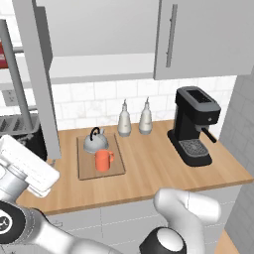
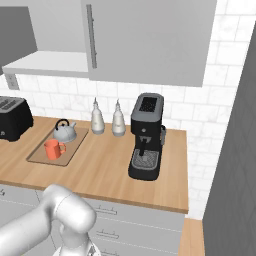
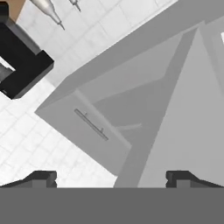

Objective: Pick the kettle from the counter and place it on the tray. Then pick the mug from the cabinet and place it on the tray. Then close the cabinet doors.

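The silver-grey kettle (image 1: 95, 142) (image 2: 65, 131) stands at the back of the wooden tray (image 1: 84, 168) (image 2: 37, 157) on the counter (image 1: 149, 168). The orange-red mug (image 1: 103, 160) (image 2: 52, 149) stands on the tray just in front of it. The cabinet (image 1: 99, 64) is open: its left door (image 1: 42, 79) stands swung out, while the right door (image 1: 198, 39) (image 2: 145, 40) is closed. My gripper (image 3: 111, 179) is open with nothing between its fingers. In the hand view it faces the open door's flat panel (image 3: 188, 122), with the closed door's handle (image 3: 91, 124) further off.
A black coffee machine (image 1: 193, 124) (image 2: 146, 137) stands on the right of the counter. Two pale bottles (image 1: 124, 119) (image 1: 145, 116) stand by the tiled wall to the right of the tray. A dark toaster (image 2: 12, 117) sits at the left.
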